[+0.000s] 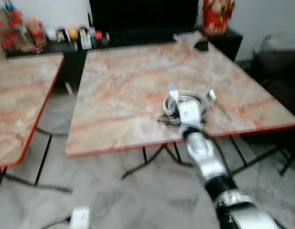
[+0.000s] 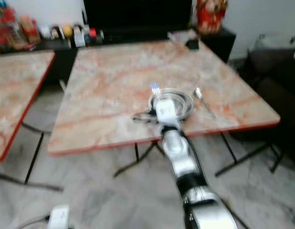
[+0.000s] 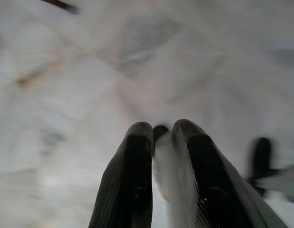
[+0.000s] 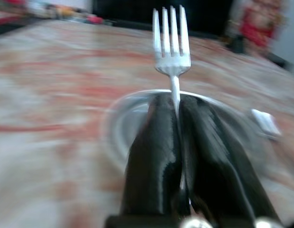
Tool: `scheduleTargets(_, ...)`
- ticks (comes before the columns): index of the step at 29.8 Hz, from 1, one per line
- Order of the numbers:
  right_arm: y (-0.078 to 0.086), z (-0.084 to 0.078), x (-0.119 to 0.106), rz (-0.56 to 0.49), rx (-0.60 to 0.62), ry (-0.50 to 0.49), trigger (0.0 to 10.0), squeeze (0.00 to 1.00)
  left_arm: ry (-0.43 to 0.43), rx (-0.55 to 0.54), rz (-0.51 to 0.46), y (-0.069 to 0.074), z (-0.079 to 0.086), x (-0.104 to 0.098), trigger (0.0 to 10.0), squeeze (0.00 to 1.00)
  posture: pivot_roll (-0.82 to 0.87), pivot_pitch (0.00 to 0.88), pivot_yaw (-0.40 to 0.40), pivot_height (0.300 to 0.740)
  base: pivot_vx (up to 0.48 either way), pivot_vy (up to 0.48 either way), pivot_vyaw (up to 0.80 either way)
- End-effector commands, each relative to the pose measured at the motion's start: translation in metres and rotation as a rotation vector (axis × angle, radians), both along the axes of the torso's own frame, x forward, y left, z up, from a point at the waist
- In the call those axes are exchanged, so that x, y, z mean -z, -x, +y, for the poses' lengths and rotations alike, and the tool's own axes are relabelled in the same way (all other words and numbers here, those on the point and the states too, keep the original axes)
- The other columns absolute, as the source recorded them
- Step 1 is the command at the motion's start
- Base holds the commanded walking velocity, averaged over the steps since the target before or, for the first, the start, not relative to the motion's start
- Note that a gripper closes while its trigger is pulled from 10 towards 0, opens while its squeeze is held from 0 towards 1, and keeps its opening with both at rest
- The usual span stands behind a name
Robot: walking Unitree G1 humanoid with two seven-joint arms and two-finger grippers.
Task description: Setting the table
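Left end effector point(image 3: 161, 142) idle over floor, fingers together. Right end effector point(image 4: 178, 111) clamped on fork point(image 4: 171, 33), tines pointing away, above near rim of plate point(image 1: 195, 98). Spoon point(image 1: 213, 97) just right of plate. Judgement: clear rim, lay fork flat on table point(image 1: 119, 86) left of plate, parallel to spoon.

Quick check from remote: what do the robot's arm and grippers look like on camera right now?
The right arm is a chain of silver, rounded metal segments with a black band near the elbow and a white block at the wrist. The right gripper has two long, glossy black fingers that taper to rounded tips. The left gripper has the same black tapered fingers, with a pale inner face on one.
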State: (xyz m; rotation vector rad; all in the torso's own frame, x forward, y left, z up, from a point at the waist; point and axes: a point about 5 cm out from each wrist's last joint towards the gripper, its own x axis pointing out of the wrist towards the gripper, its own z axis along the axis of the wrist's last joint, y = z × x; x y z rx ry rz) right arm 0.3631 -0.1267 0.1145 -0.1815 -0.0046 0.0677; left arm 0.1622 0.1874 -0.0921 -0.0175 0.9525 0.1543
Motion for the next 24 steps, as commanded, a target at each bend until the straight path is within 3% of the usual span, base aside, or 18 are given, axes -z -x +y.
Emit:
scheduleTargets(1, -0.0029, 0.0154, -0.0111, -0.039, -0.037, -0.033, 10.0, 0.0, -0.036, -0.016, -0.005, -0.0003, 0.0146, -0.0023, 10.0, 0.0, -0.03, 0.0, 0.012, 0.74, 0.296, -0.375, 0.0)
scheduleTargets(24, -0.0029, 0.0137, -0.012, -0.046, -0.038, -0.034, 10.0, 0.0, -0.036, -0.018, -0.008, -0.0008, 0.0144, -0.0025, 10.0, 0.0, -0.03, 0.0, 0.016, 0.74, 0.296, -0.372, 0.0)
